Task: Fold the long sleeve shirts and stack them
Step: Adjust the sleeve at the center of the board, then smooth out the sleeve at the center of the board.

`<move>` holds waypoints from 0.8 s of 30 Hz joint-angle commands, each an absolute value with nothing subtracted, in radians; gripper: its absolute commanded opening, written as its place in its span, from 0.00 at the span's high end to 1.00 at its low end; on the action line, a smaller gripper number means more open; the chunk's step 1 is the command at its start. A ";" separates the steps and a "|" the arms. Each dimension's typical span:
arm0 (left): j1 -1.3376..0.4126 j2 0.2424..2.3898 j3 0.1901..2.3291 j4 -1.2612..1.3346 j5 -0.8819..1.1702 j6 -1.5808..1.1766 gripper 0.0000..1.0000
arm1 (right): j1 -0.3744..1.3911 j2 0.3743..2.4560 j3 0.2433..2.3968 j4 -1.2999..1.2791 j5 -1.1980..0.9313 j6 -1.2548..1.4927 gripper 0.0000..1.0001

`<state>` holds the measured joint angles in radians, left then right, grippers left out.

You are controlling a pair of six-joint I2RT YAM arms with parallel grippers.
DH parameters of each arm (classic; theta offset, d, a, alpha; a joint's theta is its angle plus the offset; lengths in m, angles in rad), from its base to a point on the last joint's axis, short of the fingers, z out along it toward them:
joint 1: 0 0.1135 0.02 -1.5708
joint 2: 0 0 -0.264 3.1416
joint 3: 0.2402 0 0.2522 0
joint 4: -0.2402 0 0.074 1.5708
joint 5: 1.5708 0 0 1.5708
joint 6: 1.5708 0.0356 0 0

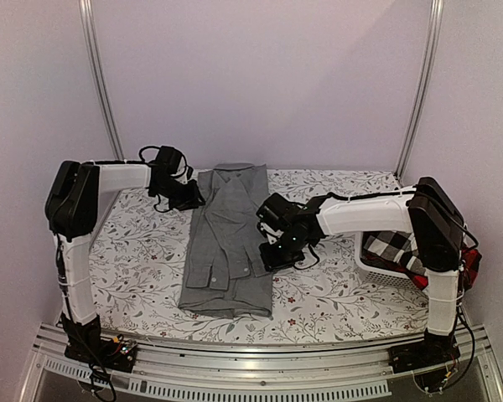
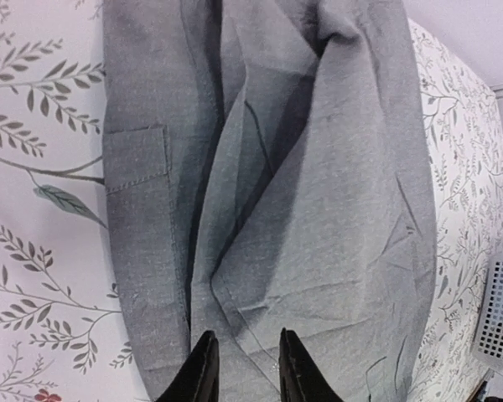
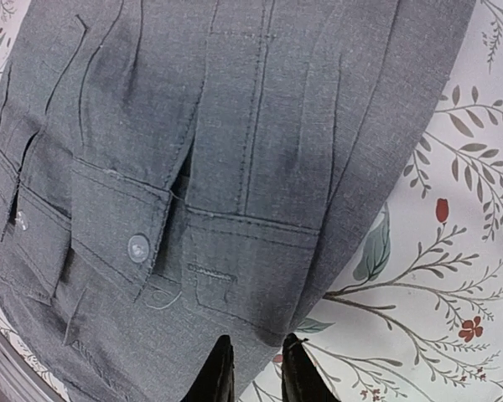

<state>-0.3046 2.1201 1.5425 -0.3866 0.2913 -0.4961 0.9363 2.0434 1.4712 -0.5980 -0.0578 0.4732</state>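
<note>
Cloth, light and limp: the grey shirt (image 1: 228, 243) lies folded narrow at the centre of the worktop (image 1: 142, 260), and should sag unless pinched through doubled layers at hem or cuff (image 3: 117, 222). At its 11 o'clock corner sits the left claw (image 1: 189, 197), at its 3 o'clock edge the right claw (image 1: 278, 253); whether either grips cloth I cannot tell. No writing is readable.

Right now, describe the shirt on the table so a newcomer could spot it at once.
Start at the flower-printed table. Between the two arms, at its middle, lies the grey shirt, folded into a long strip. It is plain grey, unlike the checked shirts in the white basket at the right.
</note>
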 commanded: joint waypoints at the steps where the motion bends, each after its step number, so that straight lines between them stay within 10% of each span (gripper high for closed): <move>1: -0.328 2.051 1.541 -0.341 0.308 -0.483 0.77 | 0.945 1.999 1.457 -0.586 -0.029 0.478 0.73; 24: -0.325 2.652 2.168 -0.223 0.449 -0.628 0.83 | 0.912 1.913 1.389 -0.500 0.010 0.497 0.64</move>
<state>-0.3599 2.6141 2.1082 -0.2142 0.4175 -0.5919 0.9215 1.9553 1.4174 -0.5262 0.0193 0.4828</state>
